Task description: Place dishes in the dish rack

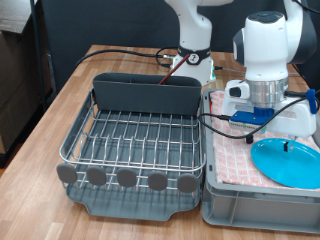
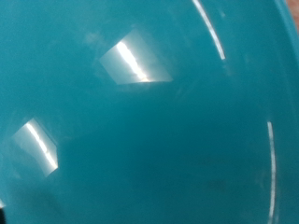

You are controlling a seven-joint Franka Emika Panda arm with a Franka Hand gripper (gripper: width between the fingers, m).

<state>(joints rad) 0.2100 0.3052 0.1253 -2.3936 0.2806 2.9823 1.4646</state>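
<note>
Exterior view and wrist view of a single moment. The dish rack [image 1: 135, 140], a silver wire grid on a dark tray with a tall grey back compartment and round knobs along its near edge, fills the exterior view's left and middle; no dish is visible in it, so by this evidence no part of the task has yet been completed. To the exterior view's right, touching the rack's side, stands a grey crate [image 1: 255, 205] lined with a red-and-white checked cloth [image 1: 240, 155]. The round light-blue plate [image 1: 287, 160] lies flat on that cloth toward the exterior view's lower right. The arm descends from the exterior view's top right, and its gripper [image 1: 268, 118] hangs over the crate; a fingertip is visible below the white wrist housing, and the fingers stand apart. The relation that governs the work here is that the plate lies directly below the fingers, face up, with its broad surface square to the direction in which the fingers point: the wrist view shows almost nothing but the plate's glossy teal surface [image 2: 149, 121], with window glare and a curved highlight near the rim, and a black fingertip just enters that picture at the lower left edge. The hand is judged to be close above the plate, near its edge on the rack side; contact cannot be confirmed. The mug and the spoon are not distinguishable in either picture.
</note>
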